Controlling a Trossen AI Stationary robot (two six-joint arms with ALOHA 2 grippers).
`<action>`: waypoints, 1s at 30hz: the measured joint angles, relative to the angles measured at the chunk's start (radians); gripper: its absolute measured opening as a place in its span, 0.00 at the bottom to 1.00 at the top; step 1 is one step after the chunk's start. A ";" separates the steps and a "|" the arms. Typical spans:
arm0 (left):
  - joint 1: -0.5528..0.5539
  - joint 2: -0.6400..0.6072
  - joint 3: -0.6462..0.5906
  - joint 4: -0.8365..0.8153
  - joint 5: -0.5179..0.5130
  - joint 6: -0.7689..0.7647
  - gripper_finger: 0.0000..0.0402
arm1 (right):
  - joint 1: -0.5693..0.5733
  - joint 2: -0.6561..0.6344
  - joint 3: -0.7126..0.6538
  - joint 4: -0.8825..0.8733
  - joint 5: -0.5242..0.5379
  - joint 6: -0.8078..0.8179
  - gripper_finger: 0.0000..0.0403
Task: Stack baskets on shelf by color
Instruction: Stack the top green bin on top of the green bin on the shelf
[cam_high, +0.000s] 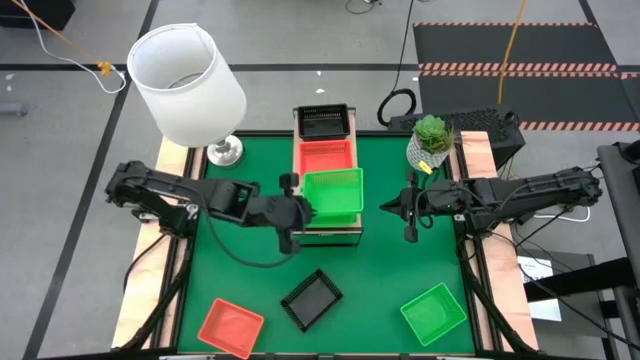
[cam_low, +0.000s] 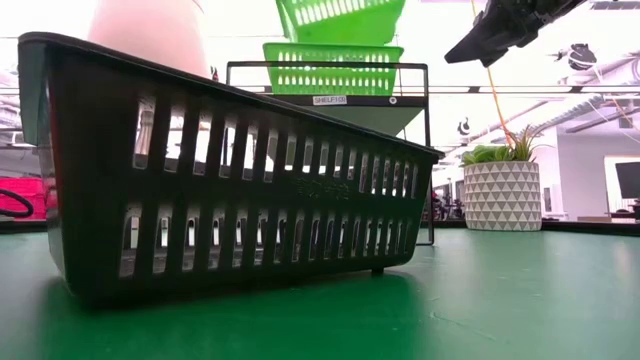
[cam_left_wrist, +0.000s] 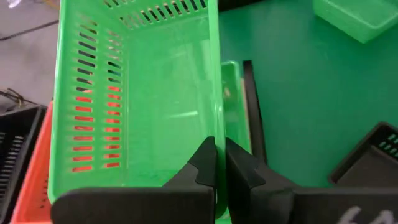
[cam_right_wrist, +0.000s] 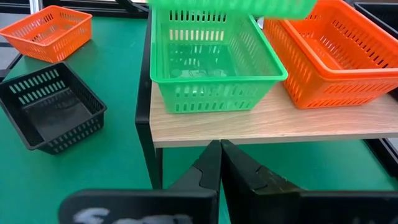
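A lab: hazard-striped floor (cam_high: 520, 68), loose cables (cam_high: 400, 100), green test table (cam_high: 380, 270)

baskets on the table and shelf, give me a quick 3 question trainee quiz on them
1. True or false: the left gripper holds a green basket above another green basket on the shelf.
2. Which colour is the basket in the shelf's middle section? A black, B orange-red, C green.
3. How many baskets lie loose on the table?

Key: 1 true; 2 B, the orange-red basket; 3 three.
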 joint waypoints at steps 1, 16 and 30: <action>0.000 0.009 0.000 -0.005 0.000 -0.001 0.04 | 0.000 0.000 0.000 -0.001 0.000 0.000 0.01; 0.006 0.034 0.001 -0.085 0.016 -0.055 0.07 | 0.000 0.000 0.000 0.000 0.000 0.001 0.01; 0.006 0.040 0.001 -0.089 0.022 -0.051 0.09 | 0.000 0.000 0.000 0.000 -0.001 0.002 0.01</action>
